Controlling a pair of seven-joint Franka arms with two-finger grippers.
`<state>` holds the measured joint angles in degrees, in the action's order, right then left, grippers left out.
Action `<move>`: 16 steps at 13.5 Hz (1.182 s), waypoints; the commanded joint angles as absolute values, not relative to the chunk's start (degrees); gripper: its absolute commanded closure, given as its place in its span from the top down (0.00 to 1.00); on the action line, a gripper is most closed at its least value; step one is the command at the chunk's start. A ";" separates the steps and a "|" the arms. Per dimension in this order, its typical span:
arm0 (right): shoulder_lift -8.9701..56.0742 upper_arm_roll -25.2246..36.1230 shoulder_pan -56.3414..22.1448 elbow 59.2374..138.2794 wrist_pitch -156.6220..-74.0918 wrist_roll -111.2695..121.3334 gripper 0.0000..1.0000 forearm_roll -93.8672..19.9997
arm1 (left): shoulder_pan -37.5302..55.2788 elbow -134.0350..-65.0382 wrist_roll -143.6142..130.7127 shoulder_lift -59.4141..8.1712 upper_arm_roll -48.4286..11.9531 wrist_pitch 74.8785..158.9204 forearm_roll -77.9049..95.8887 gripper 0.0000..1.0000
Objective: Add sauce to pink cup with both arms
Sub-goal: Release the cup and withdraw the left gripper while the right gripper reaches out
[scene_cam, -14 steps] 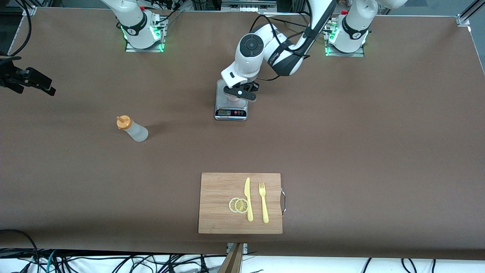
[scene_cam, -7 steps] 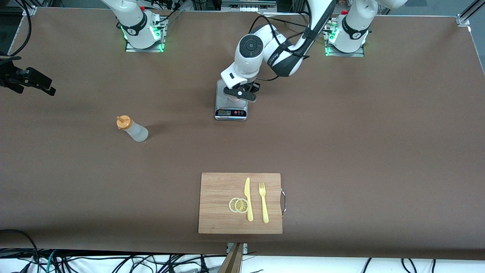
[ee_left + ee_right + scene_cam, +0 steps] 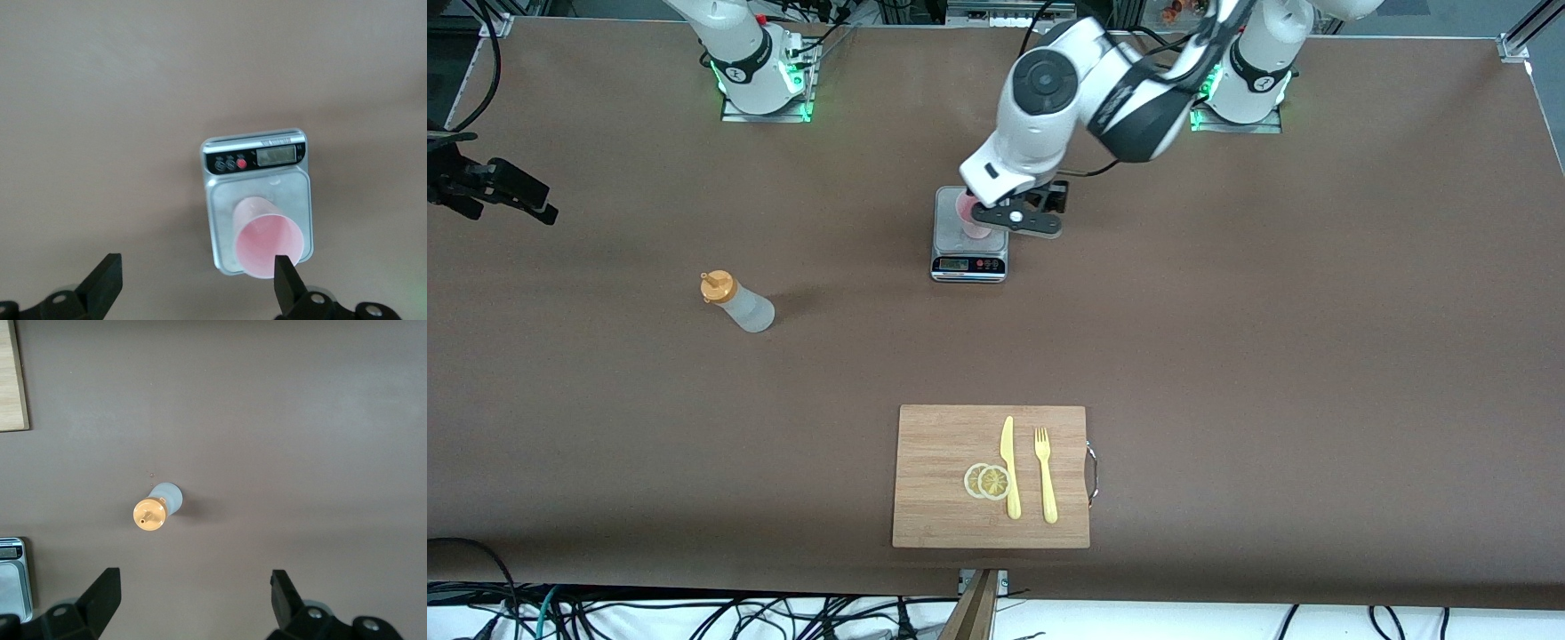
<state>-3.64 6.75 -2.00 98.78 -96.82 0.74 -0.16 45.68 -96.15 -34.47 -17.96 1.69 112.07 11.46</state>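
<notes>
The pink cup (image 3: 970, 216) stands upright on a small silver kitchen scale (image 3: 968, 261) in the middle of the table; it also shows in the left wrist view (image 3: 269, 237). My left gripper (image 3: 1018, 220) hangs open and empty well above the scale, beside the cup toward the left arm's end; in its wrist view (image 3: 197, 270) one fingertip overlaps the cup's rim. The sauce bottle (image 3: 737, 303) with an orange cap stands toward the right arm's end. My right gripper (image 3: 193, 583) is open and empty high over the table near the bottle (image 3: 158, 507), at the left edge of the front view.
A wooden cutting board (image 3: 934, 444) with a yellow knife (image 3: 1009, 467), a yellow fork (image 3: 1045, 476) and lemon slices (image 3: 987, 481) lies near the front edge. My black right gripper hangs high at the right arm's end of the table.
My left gripper has lifted and shifted from over the cup toward the left arm's end. The cup stays on the scale. The bottle has not moved.
</notes>
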 commanded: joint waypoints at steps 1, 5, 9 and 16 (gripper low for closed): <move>-2.38 6.59 -2.11 98.09 -96.94 1.05 1.00 0.18 | 42.64 -94.31 -33.75 -13.29 4.82 106.80 12.04 1.00; 0.09 6.59 -3.25 98.00 -97.03 1.23 1.00 -0.09 | 33.69 -93.52 -33.49 -7.92 7.82 101.97 11.87 1.00; 5.86 6.68 -3.17 97.91 -98.26 13.29 1.00 -1.14 | 19.55 -91.15 -17.12 -6.24 7.74 94.07 9.25 1.00; 13.79 7.12 4.73 98.61 -99.84 55.57 1.00 -18.79 | 5.91 -90.44 -1.78 -4.48 5.38 88.34 3.69 1.00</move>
<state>12.42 7.29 2.19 98.97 -100.06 45.05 -14.68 9.09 -91.15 -5.38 -5.01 7.98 90.40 5.12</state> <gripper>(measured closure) 0.000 0.000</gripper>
